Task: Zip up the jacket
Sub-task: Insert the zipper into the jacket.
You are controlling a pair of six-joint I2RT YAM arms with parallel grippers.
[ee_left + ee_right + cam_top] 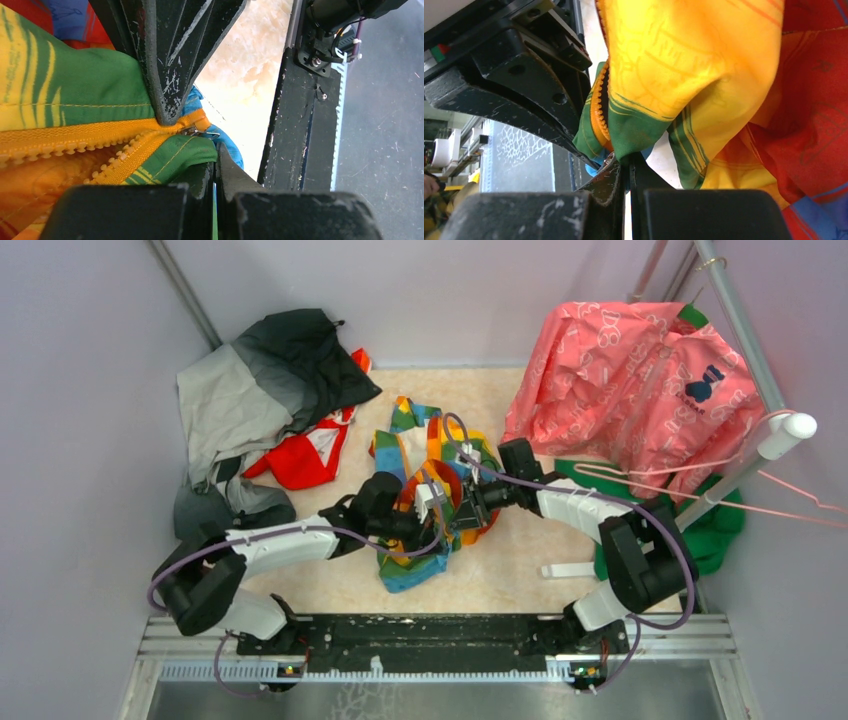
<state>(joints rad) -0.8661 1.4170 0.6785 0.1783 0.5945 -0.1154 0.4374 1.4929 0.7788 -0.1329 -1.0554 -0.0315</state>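
The rainbow-striped jacket [432,445] lies bunched at the table's middle, and both grippers meet at its lower part. In the left wrist view my left gripper [216,156] is shut on the green hem [170,155] just below the orange zipper [75,140]. The zipper's two toothed halves spread apart to the left and join at a small metal slider [204,133]. My right gripper [627,161] is shut on the green fabric beside that slider [610,160]. Its dark fingers [167,75] come down onto the zipper's joined end. In the top view the left gripper [432,512] and the right gripper [466,508] almost touch.
A grey-and-black jacket [260,390] and a red garment [305,455] lie at the back left. A pink patterned garment [630,380] hangs on a rail [745,330] at the right, above green cloth [715,530]. A pink hanger [790,498] sticks out there. The arms' base rail [430,635] runs along the near edge.
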